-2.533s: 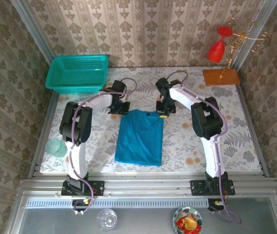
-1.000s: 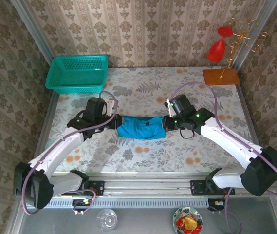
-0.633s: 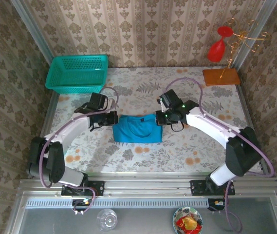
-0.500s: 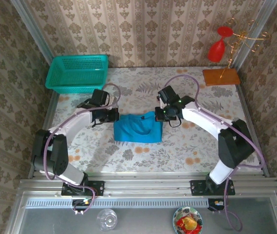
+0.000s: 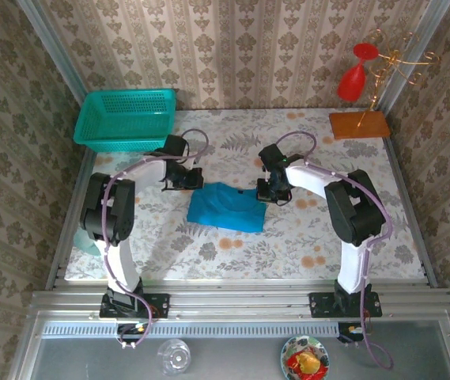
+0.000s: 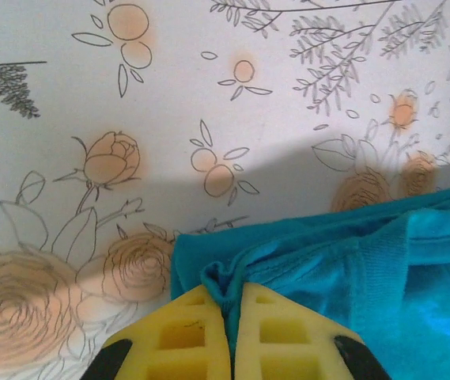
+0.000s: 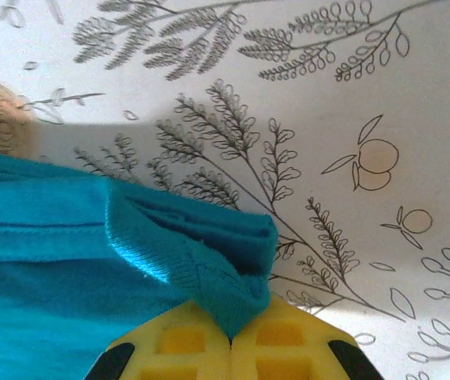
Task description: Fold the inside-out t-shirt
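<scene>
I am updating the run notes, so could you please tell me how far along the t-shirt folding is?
Done: the t-shirt lies on the table as a short, doubled-over block. In hand: the left jaws and the right jaws are each shut on a far corner, layers pinched. Left: letting go, and probably another fold or a tidy, since the block sits slightly askew.
</scene>
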Controlling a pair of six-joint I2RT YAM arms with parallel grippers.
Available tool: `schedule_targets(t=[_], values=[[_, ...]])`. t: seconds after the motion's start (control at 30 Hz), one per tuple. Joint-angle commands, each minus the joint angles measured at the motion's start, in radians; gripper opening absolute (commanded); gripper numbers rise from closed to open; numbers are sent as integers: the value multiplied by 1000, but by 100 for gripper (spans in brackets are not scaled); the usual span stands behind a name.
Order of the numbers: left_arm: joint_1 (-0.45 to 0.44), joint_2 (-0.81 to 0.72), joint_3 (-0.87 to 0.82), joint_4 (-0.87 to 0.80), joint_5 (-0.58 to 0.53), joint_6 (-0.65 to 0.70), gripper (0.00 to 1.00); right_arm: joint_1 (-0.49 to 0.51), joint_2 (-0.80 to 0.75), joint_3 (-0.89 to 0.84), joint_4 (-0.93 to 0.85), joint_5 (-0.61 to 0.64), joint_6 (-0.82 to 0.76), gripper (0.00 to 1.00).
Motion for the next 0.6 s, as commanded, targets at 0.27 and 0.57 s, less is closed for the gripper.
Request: schedule_targets(t=[0.27,0.57], values=[[13,51,43,-42,-62,10,12,-11,23,33,-71,2,0,0],[16,-68,25,-30,-48,-16,22,-11,-32,60,-103,17,6,5]])
